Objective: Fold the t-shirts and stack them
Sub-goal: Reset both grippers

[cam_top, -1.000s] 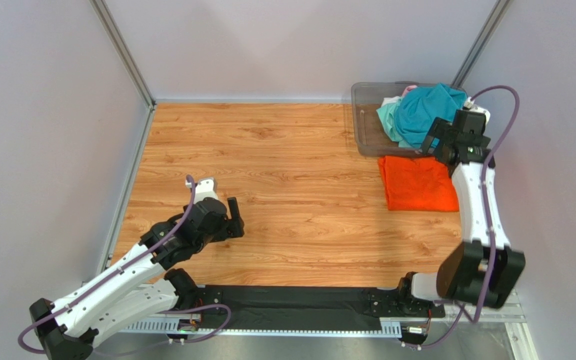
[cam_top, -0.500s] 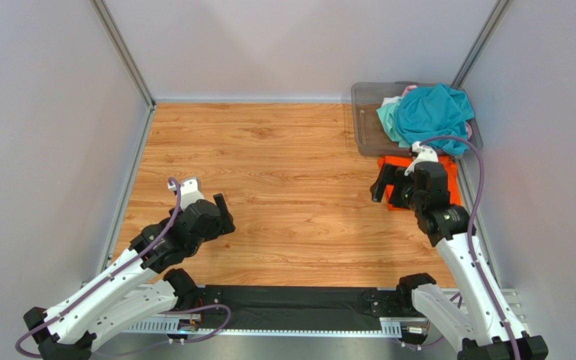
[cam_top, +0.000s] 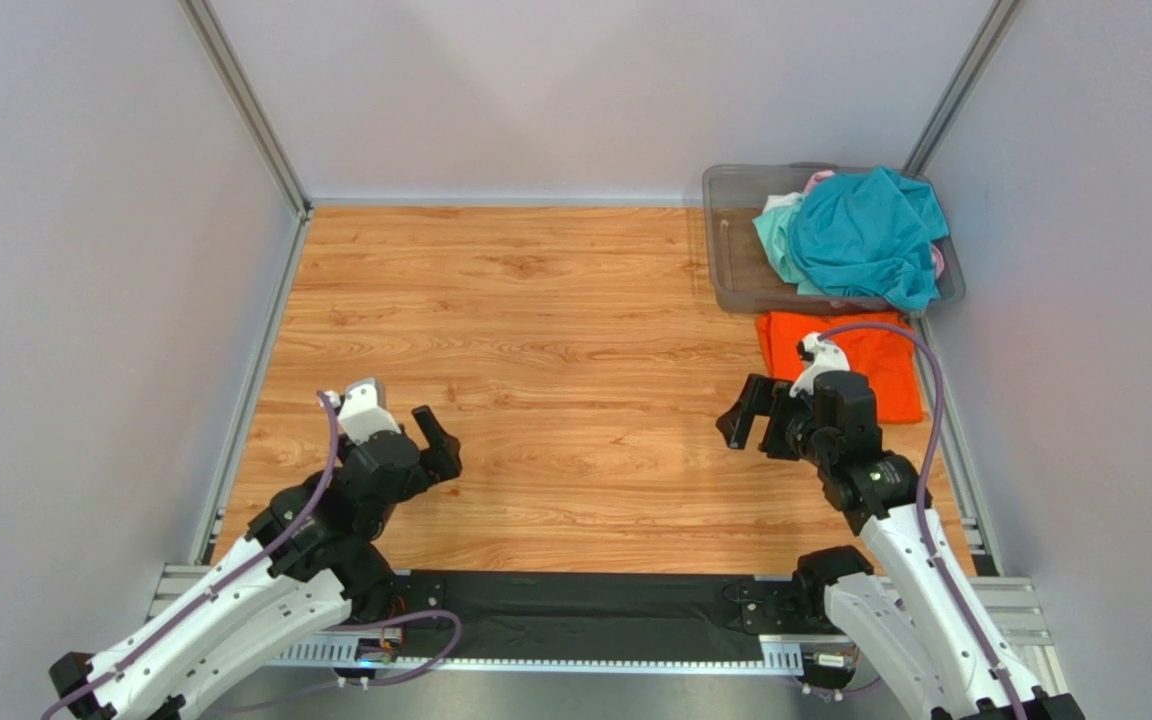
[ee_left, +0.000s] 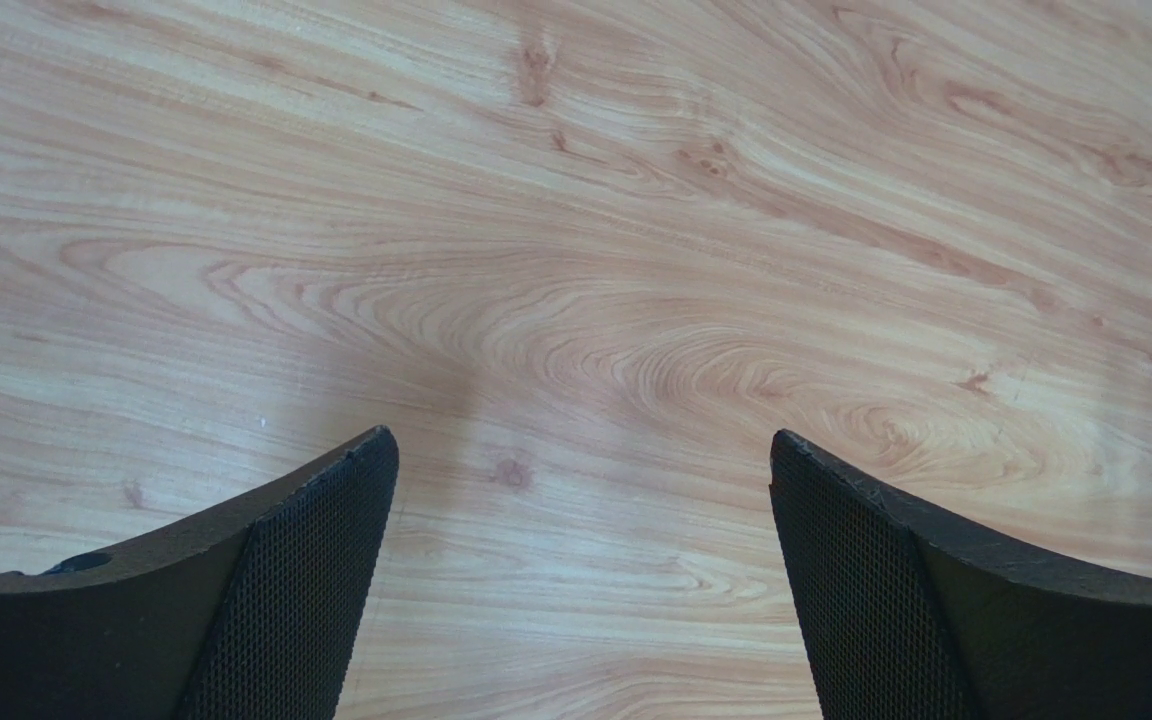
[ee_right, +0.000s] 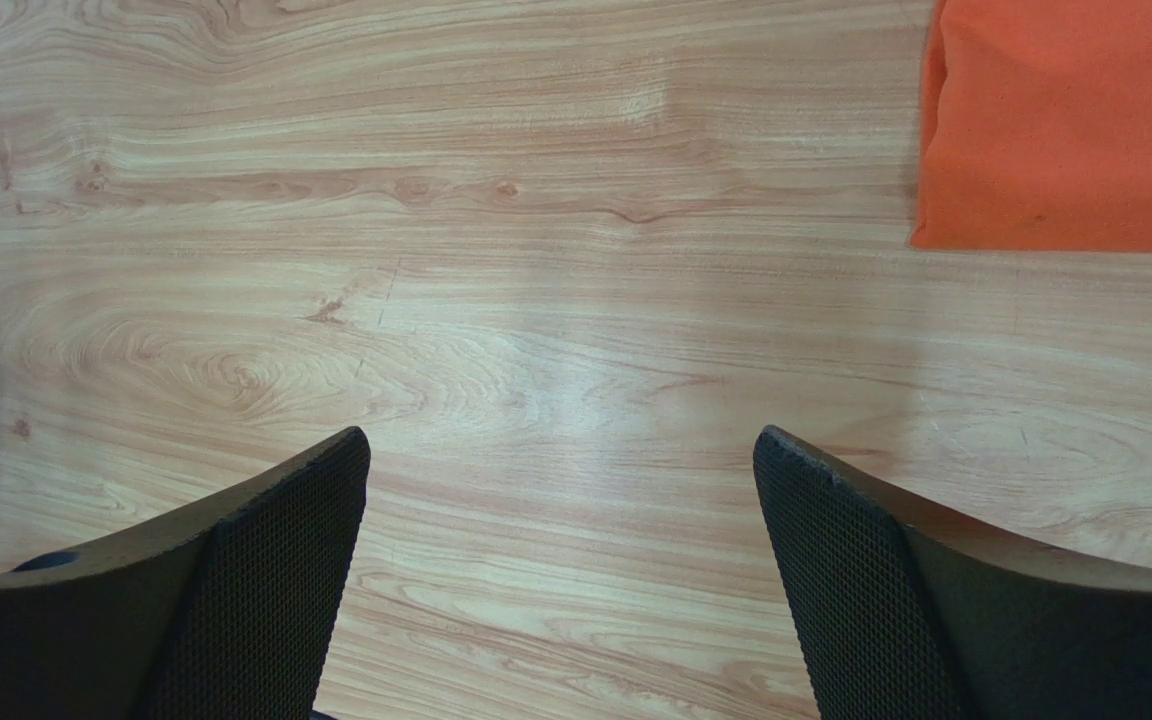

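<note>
Two grippers are seen over the wooden table, and nothing is held in either one. On the left side, the left gripper is spread wide open over bare wood, and no shirt is near it. Further right, the right gripper is spread wide open too, with only wood between its fingers. The orange shirt is laid flat on the table in a neat block, up and to the right of those fingers, near but not touched. Behind it, the teal shirt is heaped in the grey bin, with a pale green shirt tucked beside it. The shirts are judged to be soft, light and floppy, so they will likely sag and bunch when lifted. The teal one is best pinched at a loose fold on top of the heap and lifted slowly, so the others are not dragged out.
</note>
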Robot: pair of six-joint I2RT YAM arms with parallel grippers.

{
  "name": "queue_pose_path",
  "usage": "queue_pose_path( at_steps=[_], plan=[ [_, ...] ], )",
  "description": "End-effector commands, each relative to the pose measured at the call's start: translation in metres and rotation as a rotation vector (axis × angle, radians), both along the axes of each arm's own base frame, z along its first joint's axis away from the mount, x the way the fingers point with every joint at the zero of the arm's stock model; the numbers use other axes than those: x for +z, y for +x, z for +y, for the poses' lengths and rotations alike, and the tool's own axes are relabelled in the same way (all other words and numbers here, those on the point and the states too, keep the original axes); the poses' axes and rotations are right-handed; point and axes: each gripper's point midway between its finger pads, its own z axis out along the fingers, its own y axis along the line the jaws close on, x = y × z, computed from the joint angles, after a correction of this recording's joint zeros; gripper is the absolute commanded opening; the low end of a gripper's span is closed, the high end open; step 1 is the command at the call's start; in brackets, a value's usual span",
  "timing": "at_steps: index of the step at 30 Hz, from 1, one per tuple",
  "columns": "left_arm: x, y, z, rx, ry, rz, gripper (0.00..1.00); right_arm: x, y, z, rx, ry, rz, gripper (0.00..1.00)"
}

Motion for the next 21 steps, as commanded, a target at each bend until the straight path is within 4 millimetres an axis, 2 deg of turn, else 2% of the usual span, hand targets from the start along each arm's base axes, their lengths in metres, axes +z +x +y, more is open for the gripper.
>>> queue_pose_path(
  at_steps=[1, 9, 16, 21],
  plan=[
    [0.015, 0.006, -0.002, -0.005, -0.059, -0.095, 1.00, 0.012, 0.012, 0.004, -0.021, 0.040, -0.077, 1.00],
    [0.016, -0.003, 0.009, 0.008, -0.084, -0.121, 1.00, 0.009, 0.012, -0.004, -0.066, 0.037, -0.128, 1.00],
    [0.011, -0.003, 0.009, 0.010, -0.056, -0.086, 1.00, 0.006, 0.010, -0.002, -0.058, 0.047, -0.126, 1.00],
    [0.010, 0.000, 0.009, 0.020, -0.022, -0.063, 1.00, 0.012, 0.011, -0.004, -0.069, 0.046, -0.142, 1.00]
  ],
)
